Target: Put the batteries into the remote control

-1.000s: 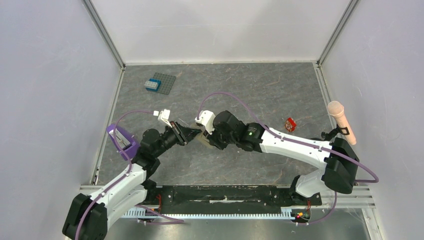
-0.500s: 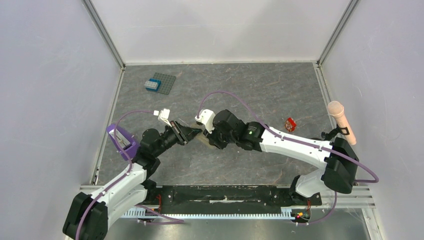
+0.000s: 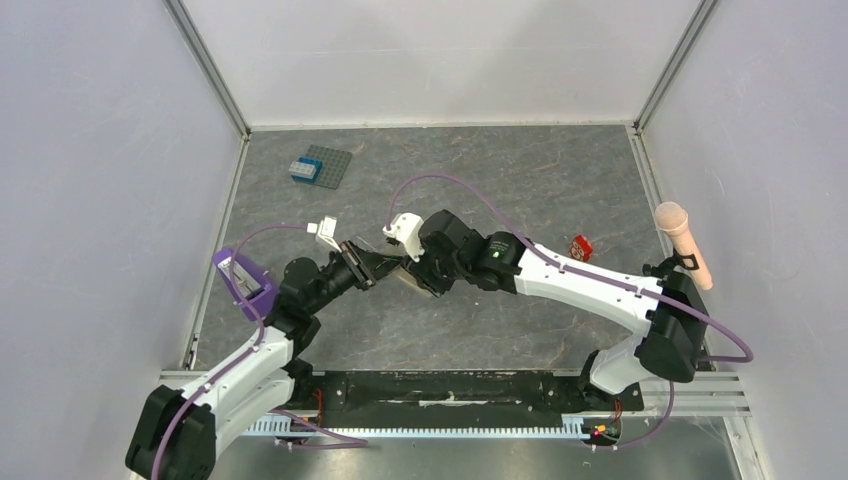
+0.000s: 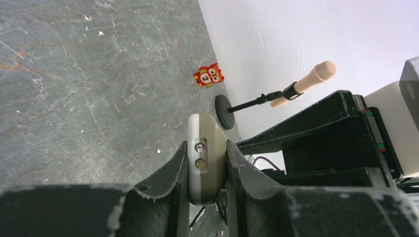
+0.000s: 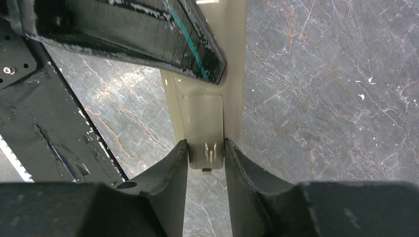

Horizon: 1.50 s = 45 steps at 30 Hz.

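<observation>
The remote control [image 4: 206,148], a slim cream-white handset, is held off the table at mid-table, edge-on between my left gripper's [image 4: 207,165] shut fingers. In the top view it shows as a pale sliver [image 3: 410,279] where both grippers meet. My right gripper [image 5: 206,148] comes in from the other side. Its two fingers press against the sides of the remote's back cover panel [image 5: 203,123], at the end with a small latch tab. The left gripper's finger [image 5: 148,34] crosses the remote [image 5: 232,59] above. The batteries are out of view.
A red owl tile [image 3: 580,247] lies on the table to the right, also seen from the left wrist [image 4: 209,76]. A microphone on a stand [image 3: 683,240] is at the right wall. A blue brick [image 3: 303,169] sits on a grey studded plate [image 3: 334,166] at the back left.
The right wrist has risen a little over the remote. The left gripper still holds the remote and has barely moved.
</observation>
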{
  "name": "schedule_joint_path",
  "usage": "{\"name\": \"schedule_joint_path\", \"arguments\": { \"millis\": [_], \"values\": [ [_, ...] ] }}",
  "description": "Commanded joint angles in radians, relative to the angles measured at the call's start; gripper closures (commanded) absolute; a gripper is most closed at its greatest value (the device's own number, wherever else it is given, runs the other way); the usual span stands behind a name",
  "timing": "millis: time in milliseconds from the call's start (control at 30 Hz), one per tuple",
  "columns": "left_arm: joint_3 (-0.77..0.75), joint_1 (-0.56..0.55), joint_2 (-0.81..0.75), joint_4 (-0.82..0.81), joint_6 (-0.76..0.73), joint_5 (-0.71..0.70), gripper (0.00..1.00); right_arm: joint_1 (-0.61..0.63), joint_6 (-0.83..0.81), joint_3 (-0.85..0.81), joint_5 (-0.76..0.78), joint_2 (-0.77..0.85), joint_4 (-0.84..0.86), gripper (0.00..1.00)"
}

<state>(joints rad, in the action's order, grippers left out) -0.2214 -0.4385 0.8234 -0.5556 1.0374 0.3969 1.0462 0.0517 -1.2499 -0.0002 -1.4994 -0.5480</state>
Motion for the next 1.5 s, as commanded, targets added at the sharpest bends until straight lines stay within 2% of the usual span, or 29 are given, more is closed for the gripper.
{"name": "schedule_joint_path", "arguments": {
  "millis": [0, 133, 367, 533, 633, 767, 867, 1100, 1300, 1467],
  "values": [
    [-0.048, -0.016, -0.026, -0.109, 0.092, 0.07, 0.98, 0.008, 0.01, -0.066, -0.041, -0.015, 0.054, 0.63],
    [-0.061, -0.016, -0.03, -0.07, 0.068, 0.053, 0.98, 0.007, 0.015, -0.086, -0.034, 0.0, 0.039, 0.53],
    [-0.072, -0.016, -0.021, -0.047, 0.076, 0.027, 0.98, 0.007, 0.05, -0.115, -0.007, 0.046, 0.03, 0.41],
    [-0.068, -0.015, -0.027, -0.045, 0.103, -0.001, 0.98, 0.0, 0.124, -0.127, 0.038, 0.114, 0.038, 0.3],
    [-0.068, -0.015, -0.035, -0.045, 0.122, -0.008, 0.98, -0.022, 0.183, -0.119, 0.012, 0.159, 0.039, 0.26],
    [-0.065, -0.015, -0.059, -0.046, 0.156, -0.022, 0.98, -0.044, 0.341, -0.019, 0.064, 0.262, 0.096, 0.24],
    [-0.069, -0.014, -0.086, -0.047, 0.192, -0.028, 0.98, -0.051, 0.495, 0.122, 0.114, 0.361, 0.186, 0.21],
    [-0.086, -0.014, -0.146, -0.05, 0.32, -0.041, 0.98, -0.051, 0.798, 0.439, 0.185, 0.596, 0.518, 0.18],
    [-0.088, -0.015, -0.159, -0.02, 0.462, -0.058, 0.98, -0.051, 0.918, 0.525, 0.2, 0.667, 0.665, 0.18],
    [-0.075, -0.016, -0.145, -0.116, 0.561, -0.057, 0.98, -0.051, 0.992, 0.572, 0.182, 0.673, 0.739, 0.19]
  ]
}}
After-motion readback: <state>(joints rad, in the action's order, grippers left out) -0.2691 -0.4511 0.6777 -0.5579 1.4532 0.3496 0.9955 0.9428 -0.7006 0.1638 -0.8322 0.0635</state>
